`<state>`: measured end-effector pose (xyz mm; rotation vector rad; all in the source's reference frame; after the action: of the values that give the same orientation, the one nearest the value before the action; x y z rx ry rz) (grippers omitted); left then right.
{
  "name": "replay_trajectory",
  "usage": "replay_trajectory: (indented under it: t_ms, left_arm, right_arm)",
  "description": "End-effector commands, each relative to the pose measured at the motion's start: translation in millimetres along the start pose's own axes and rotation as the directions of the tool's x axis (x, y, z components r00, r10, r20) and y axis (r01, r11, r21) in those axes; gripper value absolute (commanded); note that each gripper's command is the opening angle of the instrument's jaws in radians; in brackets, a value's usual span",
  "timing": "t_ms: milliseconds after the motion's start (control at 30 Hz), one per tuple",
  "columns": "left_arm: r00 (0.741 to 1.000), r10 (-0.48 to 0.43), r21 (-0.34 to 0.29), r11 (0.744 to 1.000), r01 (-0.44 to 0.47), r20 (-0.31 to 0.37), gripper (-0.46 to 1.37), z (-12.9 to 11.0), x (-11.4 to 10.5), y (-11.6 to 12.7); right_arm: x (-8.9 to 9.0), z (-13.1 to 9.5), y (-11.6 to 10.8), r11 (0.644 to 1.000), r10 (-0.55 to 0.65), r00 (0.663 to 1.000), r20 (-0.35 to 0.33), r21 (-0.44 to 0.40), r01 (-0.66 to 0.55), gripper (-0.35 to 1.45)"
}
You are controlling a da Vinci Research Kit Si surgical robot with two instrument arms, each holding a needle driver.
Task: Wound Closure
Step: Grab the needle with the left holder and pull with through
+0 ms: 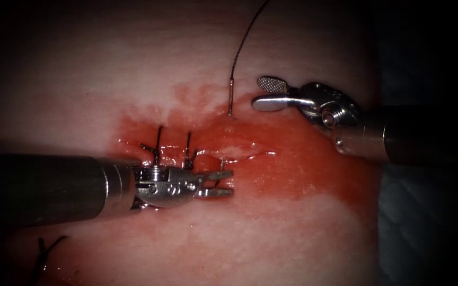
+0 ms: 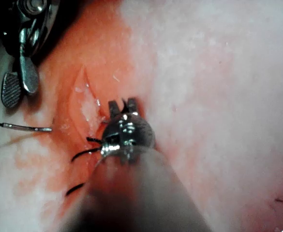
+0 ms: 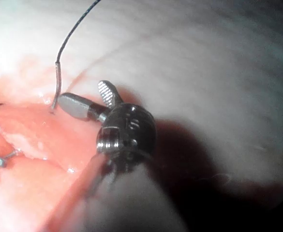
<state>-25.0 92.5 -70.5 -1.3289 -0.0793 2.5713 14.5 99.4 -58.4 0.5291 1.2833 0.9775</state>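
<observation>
The needle [image 1: 230, 98] stands in the tissue [image 1: 292, 233] on the far side of the cut [image 1: 245, 154], across from the middle of the cut's open part. Its tail end shows, upright, and its dark tip shows on the near side between the left tool's jaws, with the rest of its curve buried — so it is lodged in the flesh and held by neither tool. The thread [image 1: 247, 32] runs from that tail up and away over the pale tissue, slack and curved, which suggests nothing is pulling on it.

The right tool [image 1: 265, 92] sits just right of the needle's tail, jaws spread wide and empty, one flat on its side and the other showing its ridged face. The right wrist view puts one jaw tip close beside the tail, apart from it. As I read it, that placement suits a grasp of the tail end.

The left tool [image 1: 222, 182] lies low over the cut's middle, jaws parted a little, straddling the near lip. Whether they pinch tissue I cannot tell — likely they are there to grasp the needle's emerging tip.

Left of it, two knots [image 1: 173, 151] with short dark tails stand over the closed part, and red fluid [image 1: 314, 169] spreads round the wound.
</observation>
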Motion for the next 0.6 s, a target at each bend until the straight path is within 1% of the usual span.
replay_trajectory:
  t_ms: [33, 67, 100, 300, 400, 467, 500, 567, 600]
  left_arm:
    - [1.000, -0.004, -0.010, 1.000, 0.004, -0.002, -0.16, 0.1, 0.0, -0.1]
    - [1.000, -0.002, -0.013, 1.000, 0.002, -0.003, -0.22, 0.1, 0.0, -0.2]
    - [1.000, -0.005, -0.018, 1.000, 0.005, -0.006, -0.35, 0.2, 0.0, -0.3]
    - [0.998, -0.054, -0.044, 0.998, 0.053, -0.016, -0.35, 0.4, 0.7, 0.0]
    - [0.995, -0.091, -0.101, 0.991, 0.087, -0.035, -0.35, 0.4, 1.5, 0.2]
    - [0.992, -0.121, -0.122, 0.986, 0.115, -0.044, -0.35, 0.3, 1.9, 0.2]
    - [0.989, -0.141, -0.135, 0.982, 0.134, -0.048, -0.35, 0.2, 2.2, 0.2]
    - [0.975, -0.214, -0.173, 0.964, 0.201, -0.055, -0.35, -0.2, 2.6, 0.2]
    - [0.960, -0.275, -0.204, 0.944, 0.259, -0.057, -0.35, -0.5, 3.0, 0.0]
  right_arm:
    - [0.0, 0.0, 0.0, 1.000, 0.000, 1.000, 0.000, 0.006, 0.000, 1.13]
    - [0.0, 0.0, -0.1, 1.000, 0.000, 1.000, 0.000, 0.006, 0.000, 1.13]
    - [0.0, 0.0, -0.1, 1.000, 0.000, 1.000, 0.000, 0.006, 0.000, 1.13]
    - [0.0, 0.0, -0.2, 1.000, 0.000, 1.000, 0.000, 0.006, 0.000, 1.11]
    - [0.0, 0.0, -0.2, 1.000, 0.000, 1.000, 0.000, 0.006, 0.000, 1.10]
    - [0.0, 0.0, -0.2, 1.000, 0.000, 1.000, 0.000, 0.006, 0.000, 1.10]
    - [0.0, 0.0, -0.2, 1.000, 0.000, 1.000, 0.000, 0.006, 0.000, 1.10]
    - [0.0, 0.0, -0.2, 1.000, 0.001, 1.000, 0.000, 0.006, -0.001, 1.09]
    - [0.1, 0.0, -0.2, 1.000, 0.001, 1.000, 0.000, 0.005, -0.001, 1.06]
